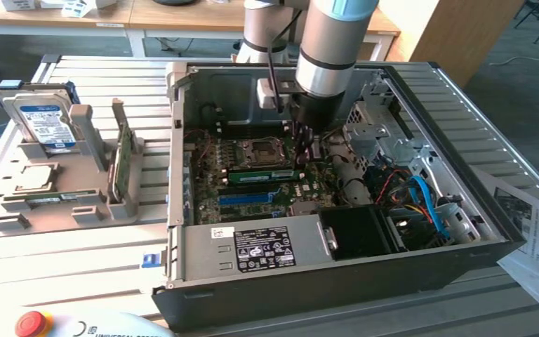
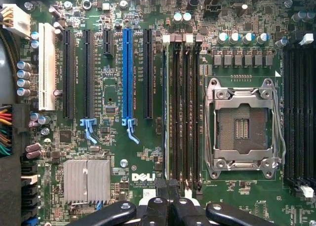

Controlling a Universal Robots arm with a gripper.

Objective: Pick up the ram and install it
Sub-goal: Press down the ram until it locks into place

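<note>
Obs.: The grey Universal Robots arm reaches down into the open black steel computer case [image 1: 344,277], which lies on its side on the slatted metal tabletop [image 1: 64,270]. This leaves the motherboard facing up, so a vertical approach is possible.

Task item: the ram [image 1: 262,175], a long thin green circuit-board stick, stands on edge in a memory slot at mid-frame in the exterior view, just above the blue plastic expansion slot [image 1: 250,199]. In the wrist view it is seen edge-on as a thin line [image 2: 165,112] in the first black slot of the bank. It appears seated. I cannot confirm that the latches have locked.

Gripper [image 1: 305,144]: it sits low over the right end of the stick. In the wrist view the matte black fingers [image 2: 155,208] are drawn together at lower centre, with no real gap between them. I cannot tell whether they touch the stick's top edge. Judgement: this posture suits pressing down rather than carrying.

Materials:
- The board is glossy green laminate.
- The bare metal processor socket frame [image 2: 244,127] is at right of centre.
- The finned aluminium heatsink [image 2: 86,180] is at lower left.
- The white plastic slot [image 2: 47,68] is at far left.

At the left of the exterior view, the grey moulded parts tray [image 1: 92,210] holds a blue-labelled hard drive [image 1: 45,119] upright, ready for grasping.
</note>
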